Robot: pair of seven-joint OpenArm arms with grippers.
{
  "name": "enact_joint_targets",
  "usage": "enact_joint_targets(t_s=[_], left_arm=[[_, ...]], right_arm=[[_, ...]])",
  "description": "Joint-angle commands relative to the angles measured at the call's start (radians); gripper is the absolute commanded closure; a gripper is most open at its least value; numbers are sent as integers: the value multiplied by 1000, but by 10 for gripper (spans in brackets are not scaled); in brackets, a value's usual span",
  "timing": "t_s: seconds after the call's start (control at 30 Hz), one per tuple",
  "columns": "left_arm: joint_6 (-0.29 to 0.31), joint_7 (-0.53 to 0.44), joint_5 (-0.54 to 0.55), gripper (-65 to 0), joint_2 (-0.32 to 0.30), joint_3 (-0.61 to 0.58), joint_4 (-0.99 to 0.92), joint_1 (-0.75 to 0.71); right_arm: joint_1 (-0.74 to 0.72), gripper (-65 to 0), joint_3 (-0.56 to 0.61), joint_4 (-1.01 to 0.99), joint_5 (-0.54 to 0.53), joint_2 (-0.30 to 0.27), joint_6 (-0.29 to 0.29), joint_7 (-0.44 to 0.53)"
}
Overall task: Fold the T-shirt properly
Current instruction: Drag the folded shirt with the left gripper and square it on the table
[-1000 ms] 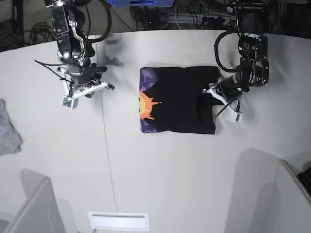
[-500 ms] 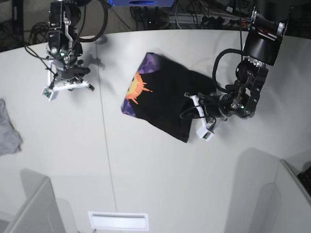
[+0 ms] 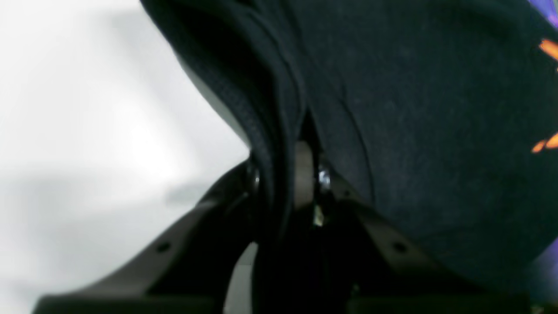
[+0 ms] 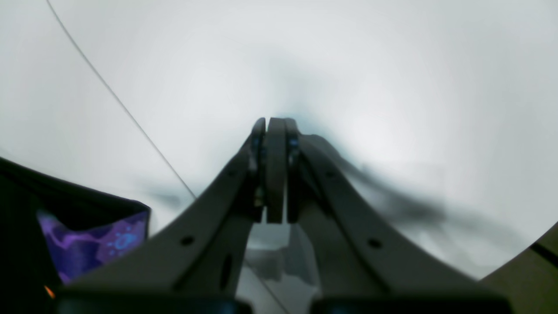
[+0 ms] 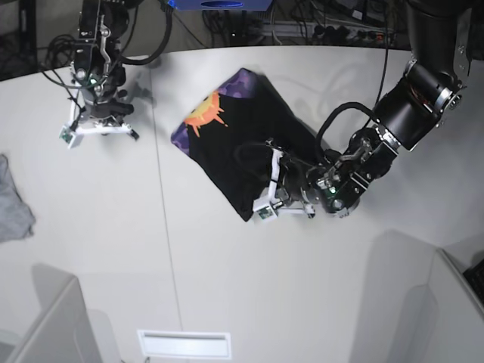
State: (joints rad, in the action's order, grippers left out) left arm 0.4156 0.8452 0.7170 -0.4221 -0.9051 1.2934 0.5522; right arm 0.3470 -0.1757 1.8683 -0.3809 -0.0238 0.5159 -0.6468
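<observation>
On the far left edge of the base view I see a small grey cloth (image 5: 13, 200) lying crumpled on the white worktop (image 5: 98, 249), well apart from everything else. Up in the back left corner my right tool (image 5: 98, 130) hangs over bare worktop, and in its own wrist view (image 4: 275, 174) its two fingers are pressed flat together with nothing between them, so it is clenched on nothing. A thin dark seam line (image 5: 162, 197) runs down the worktop just right of that arm. In the lower left corner of the right wrist view a corner of the T-shirt (image 4: 87, 235) shows, black with a purple patterned patch.

Moving toward the middle, the T-shirt (image 5: 238, 140) lies as a folded black packet, turned at an angle, with the orange-yellow sun and purple print at its upper left end and the plain black end reaching down to the right. It rests on the worktop near the centre, slightly toward the back.

At that lower right end my left tool (image 5: 272, 198) hangs low, pointing mostly down and leaning left. In the left wrist view (image 3: 283, 174) its fingers are clamped on a bunched black edge of the shirt, cloth filling most of the frame, orange flecks at the right margin.
</observation>
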Motion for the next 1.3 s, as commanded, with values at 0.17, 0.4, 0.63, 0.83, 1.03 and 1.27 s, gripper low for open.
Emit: enact_joint_targets(t_s=[0.17,0.4,0.63,0.83,1.03,1.27], left_arm=[[202,-48,-230,0,47,-18,13,32],[283,-169,-460,0,116,-18,5,-2],[283,-178,-535,0,190,-26,4,-1],[283,-177,-552,0,240,-19,-80,6],[283,-180,-552,0,245,-24,-108,-1],[283,-177,-558,0,248,-22,-107,6]], right_arm=[[-6,0,-23,20,10,6,-3,20],[-6,0,-23,18,10,6,-3,20],[-7,0,-23,15,10,6,-1,20],[-7,0,-23,14,10,5,-1,20],[-9,0,-23,14,10,3,-1,20],[-9,0,-23,14,10,3,-1,20]])
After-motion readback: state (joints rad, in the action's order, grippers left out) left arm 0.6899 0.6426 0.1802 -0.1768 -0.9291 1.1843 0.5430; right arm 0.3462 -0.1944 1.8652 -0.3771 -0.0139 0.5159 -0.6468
